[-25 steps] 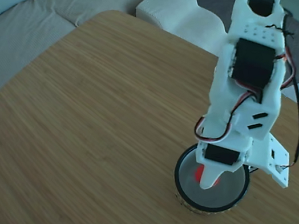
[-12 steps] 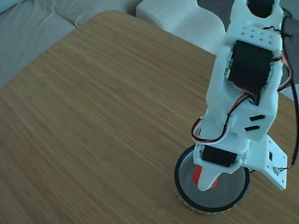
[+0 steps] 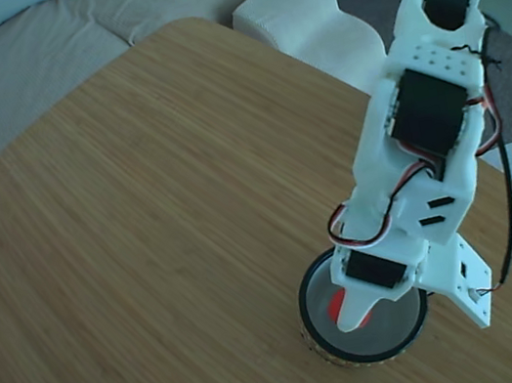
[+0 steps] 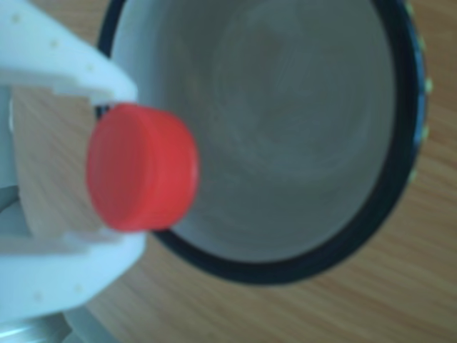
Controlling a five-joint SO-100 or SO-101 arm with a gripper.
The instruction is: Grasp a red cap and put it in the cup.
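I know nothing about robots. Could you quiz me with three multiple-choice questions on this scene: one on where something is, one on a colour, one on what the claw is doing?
1. Where is the cup?
A. on the wooden table
B. on the sofa
C. on the floor

2. What colour is the cap?
A. blue
B. red
C. green

3. What is the claw doing?
A. hanging empty
B. gripping the cup's rim
C. holding the cap over the cup

Answers:
1 A: the fixed view shows it standing on the table.
2 B: the other view shows it bright red.
3 C: white fingers clamp the cap above the cup's mouth.
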